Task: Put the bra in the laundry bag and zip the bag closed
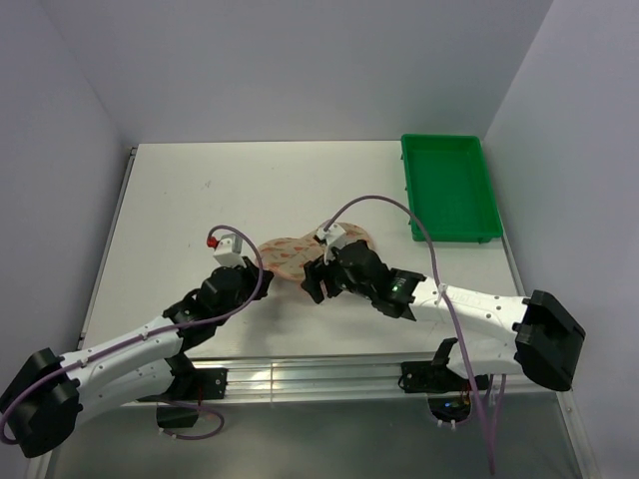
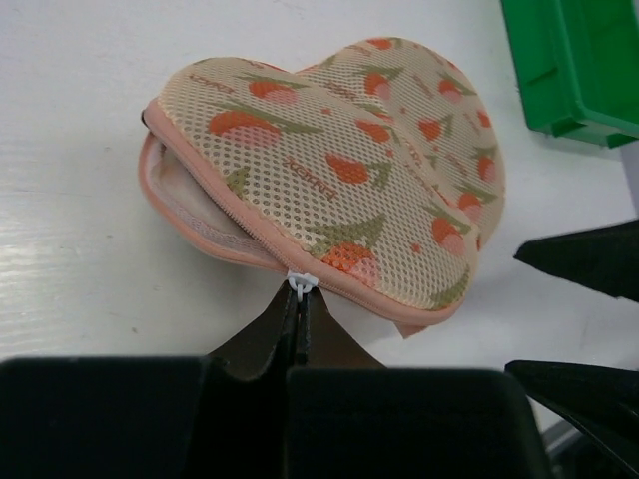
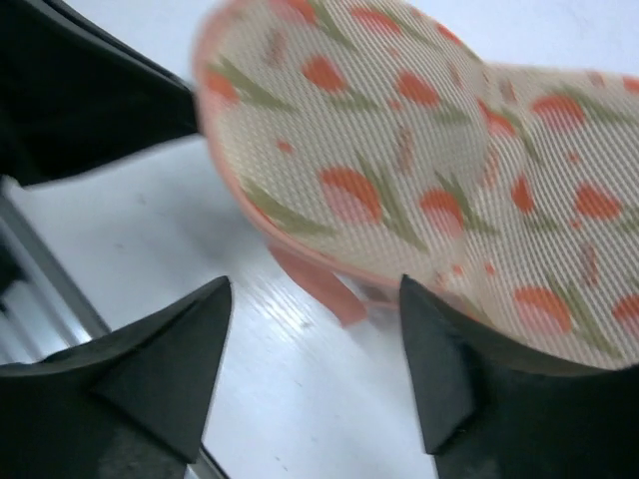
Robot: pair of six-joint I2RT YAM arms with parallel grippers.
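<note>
a flat white table (image 1: 200,200) fills a booth of plain pale grey-lilac walls (image 1: 300,60), with a metal rail (image 1: 300,379) along the near edge where both arm bases sit. the tabletop is matte, with a few faint scuffs. a green plastic tray (image 1: 449,190) lies at the far right corner, well apart from the arms. the laundry bag (image 2: 339,170) lies near the middle of the table, between the two grippers. it is a two-lobed peach mesh pouch with pink zip trim, printed with red-orange fruit shapes on green leaves. small red-orange lettering is repeated among the prints, but it is too small and too skewed to read for certain. no other label or brand shows. in the left wrist view the zip gapes around the left lobe, showing a pale lining, while the trim to the right of the white zip pull (image 2: 301,283) looks joined. the left gripper (image 2: 300,309) has its fingers pressed together, pinching that pull at the bag's near edge. the right gripper (image 3: 315,287) stands with its fingers spread wide at the bag's other lobe, just beside the mesh; a small pink tab (image 3: 334,304) of the trim hangs above the table between them, and neither finger clearly touches it. purple cables (image 1: 379,200) loop over both arms.
</note>
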